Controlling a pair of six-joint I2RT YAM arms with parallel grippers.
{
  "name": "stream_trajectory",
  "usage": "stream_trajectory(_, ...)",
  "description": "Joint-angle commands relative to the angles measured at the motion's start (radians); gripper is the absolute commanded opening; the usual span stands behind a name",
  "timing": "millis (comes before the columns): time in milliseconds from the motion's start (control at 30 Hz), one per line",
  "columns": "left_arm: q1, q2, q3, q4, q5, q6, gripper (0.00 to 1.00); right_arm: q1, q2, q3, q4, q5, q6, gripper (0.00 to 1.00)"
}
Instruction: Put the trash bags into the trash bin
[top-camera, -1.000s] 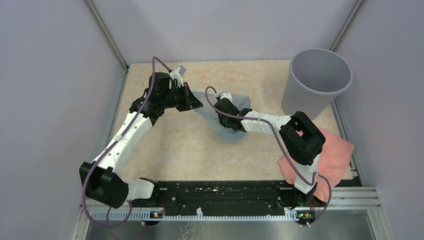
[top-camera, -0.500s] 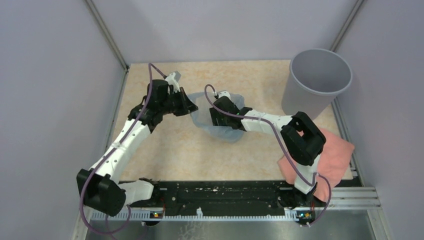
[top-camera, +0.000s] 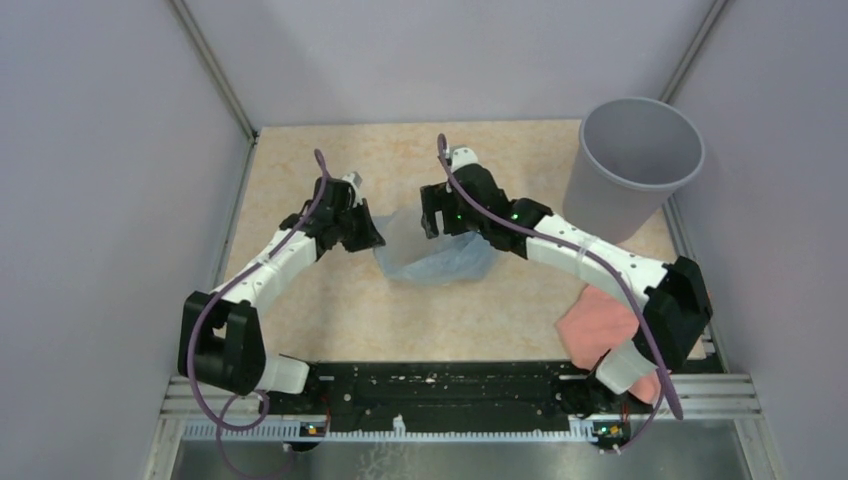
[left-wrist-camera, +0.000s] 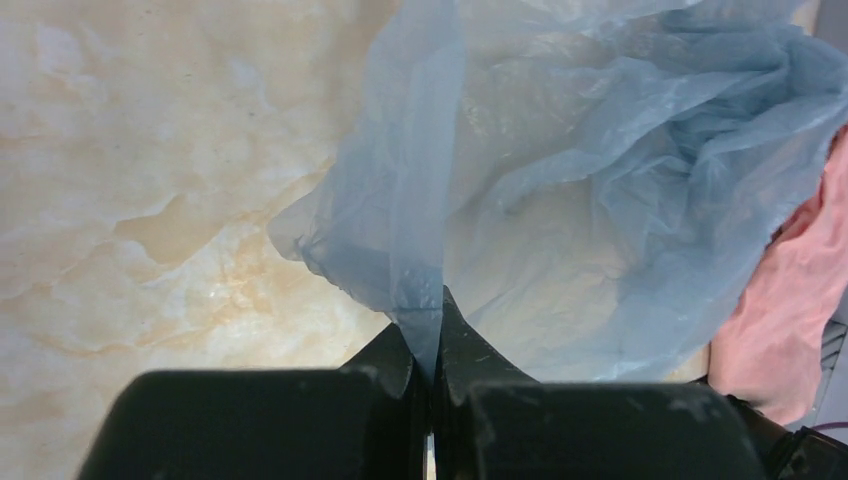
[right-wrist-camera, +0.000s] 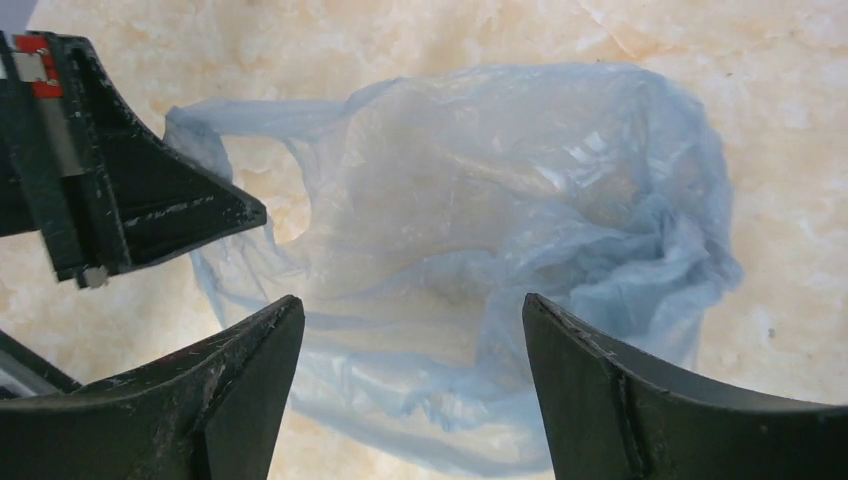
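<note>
The trash bag (top-camera: 437, 255), thin pale blue crinkled plastic, lies spread on the table's middle. My left gripper (top-camera: 371, 237) is shut on the bag's left edge; in the left wrist view a fold of film (left-wrist-camera: 425, 300) is pinched between the closed tips (left-wrist-camera: 433, 335). My right gripper (top-camera: 438, 222) hovers open at the bag's far side, and its wrist view shows the bag (right-wrist-camera: 480, 250) below, with nothing between the wide fingers (right-wrist-camera: 410, 312). The grey round trash bin (top-camera: 632, 160) stands upright at the back right, apart from both grippers.
A salmon-pink cloth (top-camera: 598, 322) lies at the front right beside the right arm, also showing at the left wrist view's right edge (left-wrist-camera: 790, 320). Grey walls enclose the table on three sides. The black rail (top-camera: 440, 385) runs along the near edge.
My right gripper opened, let go of the bag and moved toward the far side. My left gripper, still pinching the bag, shifted nearer and pulled it flatter.
</note>
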Motion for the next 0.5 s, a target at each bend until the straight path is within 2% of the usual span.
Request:
stream_trajectory(0, 0.026, 0.008, -0.023, 0.047, -0.015, 0.025, 0.00, -0.044, -0.125, -0.045, -0.048, 0.031, 0.012, 0.77)
stream_trajectory(300, 0.052, 0.046, -0.042, 0.048, -0.009, 0.047, 0.00, -0.221, -0.370, -0.359, 0.076, -0.058, 0.110, 0.56)
stream_trajectory(467, 0.062, 0.074, -0.045, 0.051, -0.002, 0.051, 0.00, -0.339, -0.436, -0.542, 0.226, -0.223, 0.194, 0.50)
